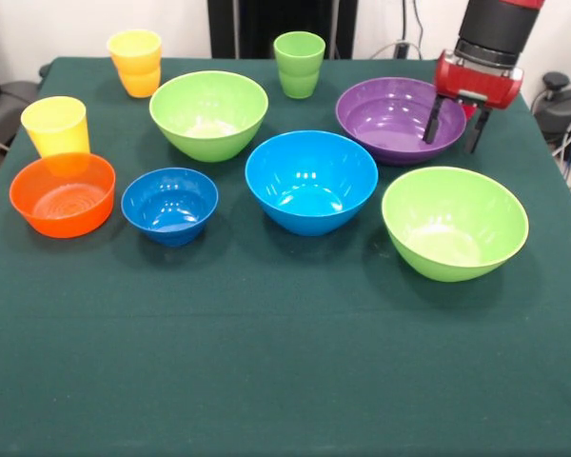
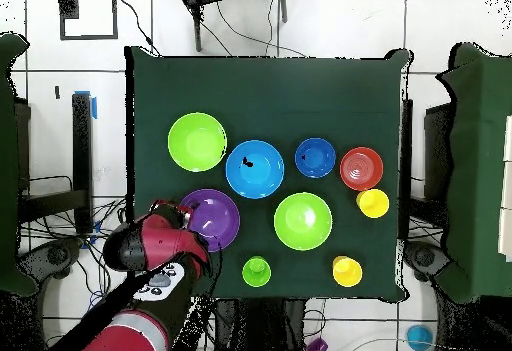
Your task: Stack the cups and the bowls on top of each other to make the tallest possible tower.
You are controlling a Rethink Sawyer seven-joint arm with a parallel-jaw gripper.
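The arm (image 1: 495,33) is cut off by the front view's top edge; in the overhead view it hides the purple bowl's (image 2: 215,217) near rim.

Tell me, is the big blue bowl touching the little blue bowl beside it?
Apart. In the front view, a strip of green tablecloth shows between the large blue bowl and the small blue bowl; the overhead view shows that gap too.

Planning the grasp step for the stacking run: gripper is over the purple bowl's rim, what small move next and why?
Probably lower a little and close. The gripper is open, with one finger inside the purple bowl and the other outside its right rim, so it already straddles the wall. Nothing is stacked yet: the large blue bowl sits empty beside it, a likely base.
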